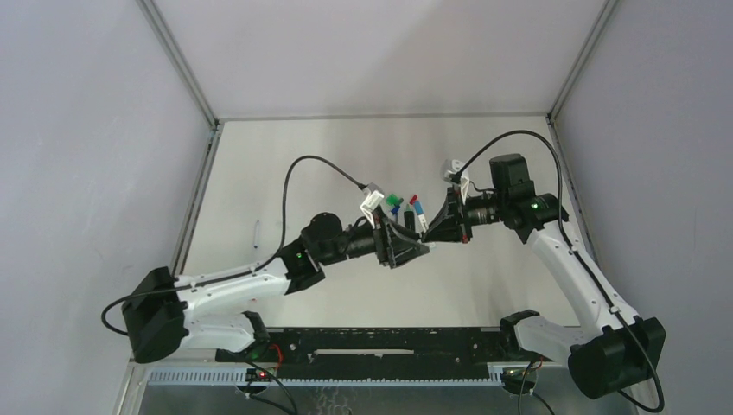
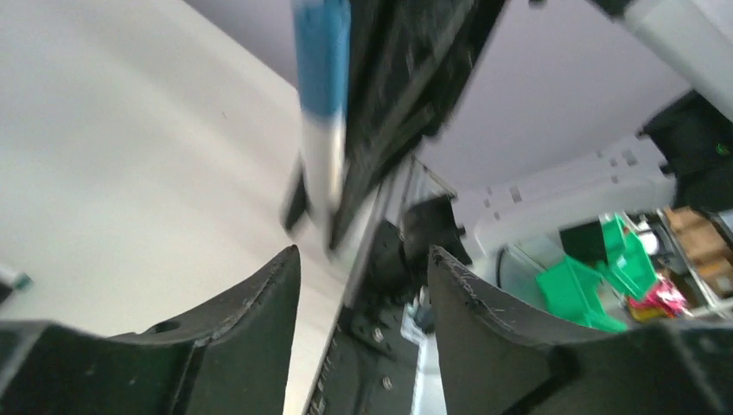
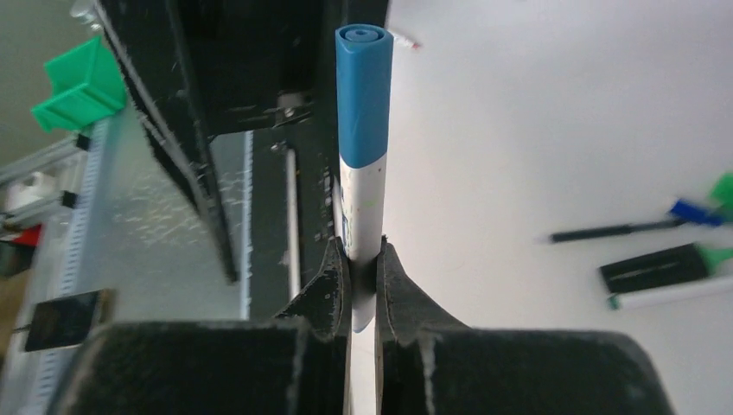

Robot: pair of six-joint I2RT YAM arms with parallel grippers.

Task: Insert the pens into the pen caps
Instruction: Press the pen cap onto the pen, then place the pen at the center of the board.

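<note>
Between the right gripper's (image 3: 363,270) closed jaws, one white pen (image 3: 361,207) with a blue cap (image 3: 363,95) stands clamped above the table (image 3: 519,130), its lower end in view. The right wrist view shows what seem three more pens (image 3: 648,270) lying beyond, one cut off. The left wrist view shows the left gripper's (image 2: 363,259) jaws apart and empty, the held pen blurred.

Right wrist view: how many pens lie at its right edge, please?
3: a thin dark pen, a thick black marker below it, a white pen lowest; more may be cropped off.
</note>
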